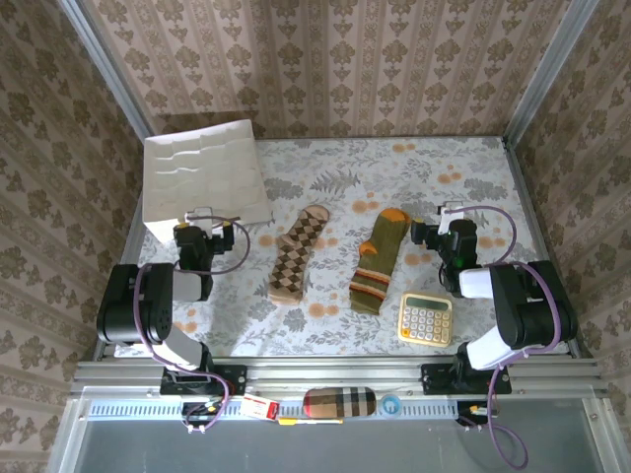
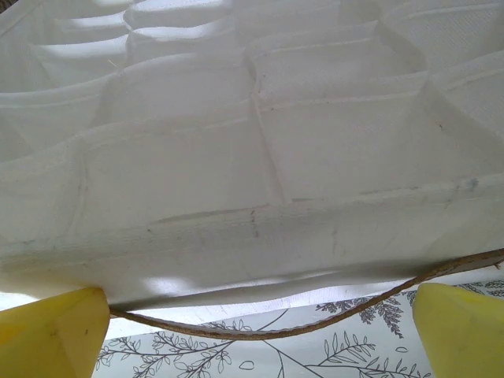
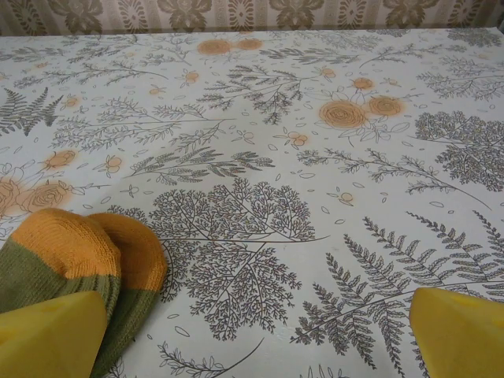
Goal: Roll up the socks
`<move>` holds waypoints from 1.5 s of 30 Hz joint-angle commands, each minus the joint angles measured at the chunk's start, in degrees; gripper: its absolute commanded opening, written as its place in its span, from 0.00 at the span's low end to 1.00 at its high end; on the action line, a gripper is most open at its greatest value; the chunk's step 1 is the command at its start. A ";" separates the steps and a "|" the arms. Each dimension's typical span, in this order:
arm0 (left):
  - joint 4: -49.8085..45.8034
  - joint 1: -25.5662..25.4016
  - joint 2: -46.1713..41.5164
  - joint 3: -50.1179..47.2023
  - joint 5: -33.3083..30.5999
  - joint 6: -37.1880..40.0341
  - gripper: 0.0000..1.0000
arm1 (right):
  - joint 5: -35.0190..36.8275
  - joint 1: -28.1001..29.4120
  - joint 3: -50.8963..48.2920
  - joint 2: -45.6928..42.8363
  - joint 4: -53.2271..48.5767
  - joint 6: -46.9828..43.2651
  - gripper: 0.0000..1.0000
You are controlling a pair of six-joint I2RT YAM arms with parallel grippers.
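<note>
At the centre of the overhead frame, the argyle sock (image 1: 298,254) lies flat on the floral tabletop (image 1: 473,168), apart from the olive sock (image 1: 379,261) to its right (the orange toe (image 3: 87,240) sits at the lower left of the right wrist view, just beside a yellow finger (image 3: 47,335)). The left hand (image 2: 258,335) stands wide and empty before a white quilted organizer (image 1: 202,177). The right hand (image 3: 258,335), equally wide, holds nothing.

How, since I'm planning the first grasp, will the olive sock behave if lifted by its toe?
Probably floppy: the olive sock is soft knit lying flat, so it should droop from the pinch. Likely light, being thin. Two orange toes seem stacked, so one layer might slip away.
</note>
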 commanded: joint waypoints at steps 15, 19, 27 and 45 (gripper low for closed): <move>0.07 0.07 -0.18 1.29 0.03 0.93 1.00 | -0.55 -0.22 1.11 -0.13 0.38 0.30 1.00; -0.15 0.39 -0.24 1.37 0.48 0.67 1.00 | -0.52 -0.22 1.10 -0.14 0.38 0.30 1.00; -9.48 -3.91 -12.40 1.81 -9.13 3.03 1.00 | 8.34 1.68 11.61 -14.30 -28.00 3.35 1.00; -79.42 -8.29 -27.68 31.58 4.28 -43.23 0.98 | 3.14 23.24 36.02 -23.98 -60.05 1.36 0.87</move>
